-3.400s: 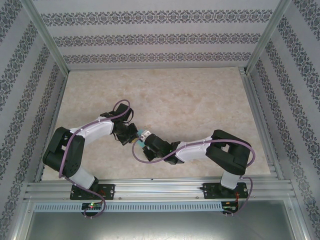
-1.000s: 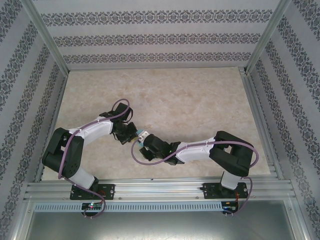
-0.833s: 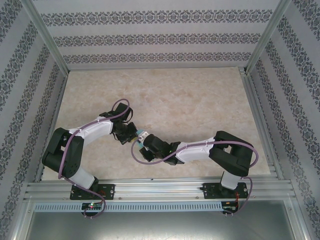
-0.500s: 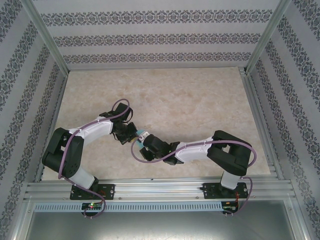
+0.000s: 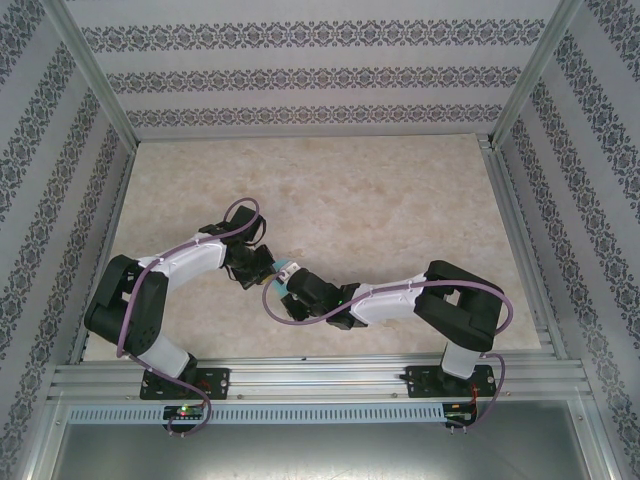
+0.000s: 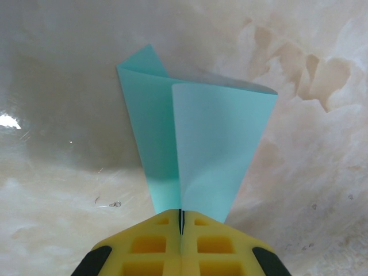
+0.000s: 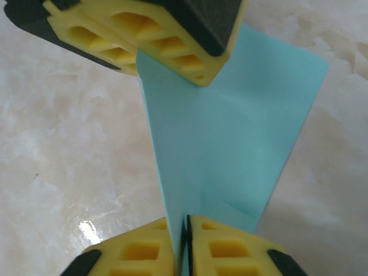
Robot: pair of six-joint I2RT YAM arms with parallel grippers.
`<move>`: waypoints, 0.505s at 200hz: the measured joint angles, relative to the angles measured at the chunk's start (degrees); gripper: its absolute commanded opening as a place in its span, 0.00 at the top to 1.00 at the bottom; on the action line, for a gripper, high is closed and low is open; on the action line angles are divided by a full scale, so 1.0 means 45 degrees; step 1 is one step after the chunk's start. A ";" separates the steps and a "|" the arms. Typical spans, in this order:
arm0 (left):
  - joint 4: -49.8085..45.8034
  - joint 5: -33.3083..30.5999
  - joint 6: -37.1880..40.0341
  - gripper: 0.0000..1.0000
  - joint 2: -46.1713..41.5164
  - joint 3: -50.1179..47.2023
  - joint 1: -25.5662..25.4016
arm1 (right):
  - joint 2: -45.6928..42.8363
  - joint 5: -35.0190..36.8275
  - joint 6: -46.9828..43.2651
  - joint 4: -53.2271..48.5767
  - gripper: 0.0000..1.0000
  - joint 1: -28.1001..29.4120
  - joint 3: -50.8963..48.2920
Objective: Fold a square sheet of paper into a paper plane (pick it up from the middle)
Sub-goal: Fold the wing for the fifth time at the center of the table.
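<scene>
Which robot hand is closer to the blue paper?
A tie: the left gripper is shut on one end of the paper, the right gripper on the opposite end.

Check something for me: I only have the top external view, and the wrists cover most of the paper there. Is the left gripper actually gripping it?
Observer: Yes. In the left wrist view the left gripper is shut on the sheet, which is pinched between its closed jaws.
Operator: And the right one, closed or just near it?
Observer: Closed on it. In the right wrist view the right gripper pinches the sheet's near end, while the left's yellow fingers clamp the far end.
</scene>
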 measured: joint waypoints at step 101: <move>-0.0763 -0.0733 0.0418 0.57 -0.0991 0.0044 0.0000 | 0.0447 -0.0879 0.0593 -0.0486 0.99 -0.0636 0.0238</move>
